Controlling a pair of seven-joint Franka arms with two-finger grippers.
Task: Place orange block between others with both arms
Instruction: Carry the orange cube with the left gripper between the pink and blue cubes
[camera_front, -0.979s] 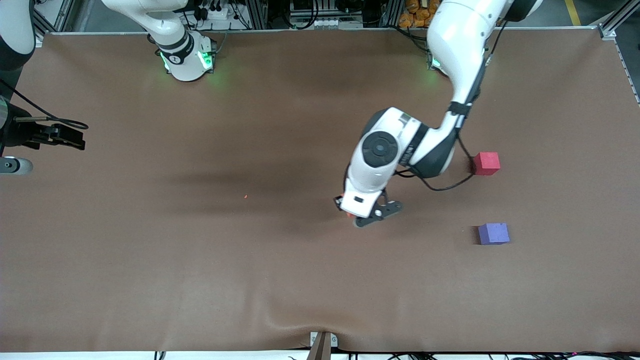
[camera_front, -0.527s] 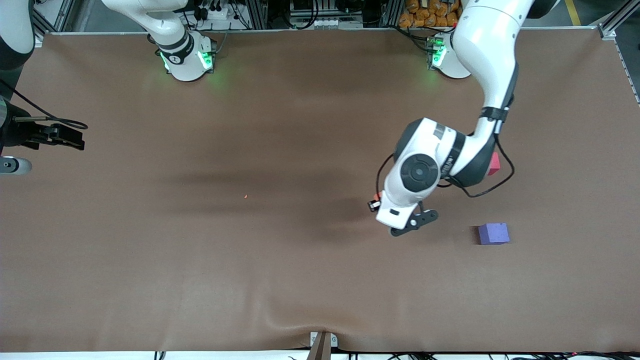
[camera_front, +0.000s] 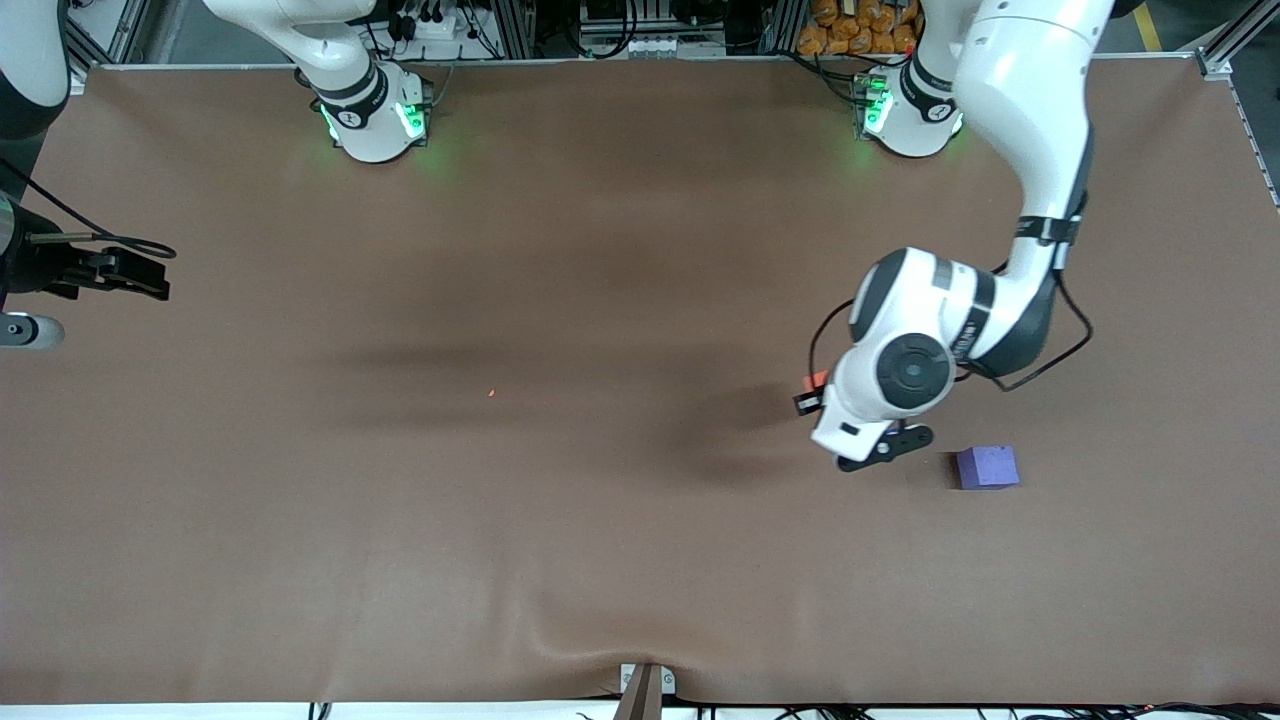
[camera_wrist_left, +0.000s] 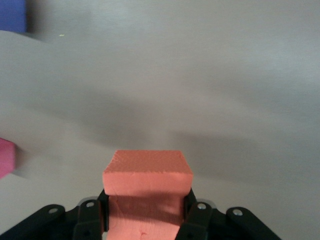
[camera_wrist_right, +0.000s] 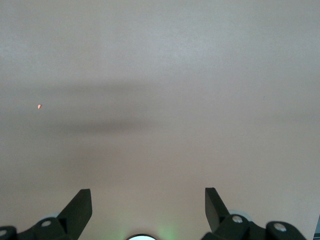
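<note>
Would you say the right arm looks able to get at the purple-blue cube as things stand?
Probably not easily: the right gripper waits open at its own end, the purple-blue cube lies toward the left arm's end, and the left gripper, holding the orange block, hangs beside it.

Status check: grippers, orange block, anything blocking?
Left gripper shut on orange block, airborne near purple block. Right gripper open, waiting. Pink block in sight; nothing blocking.
</note>
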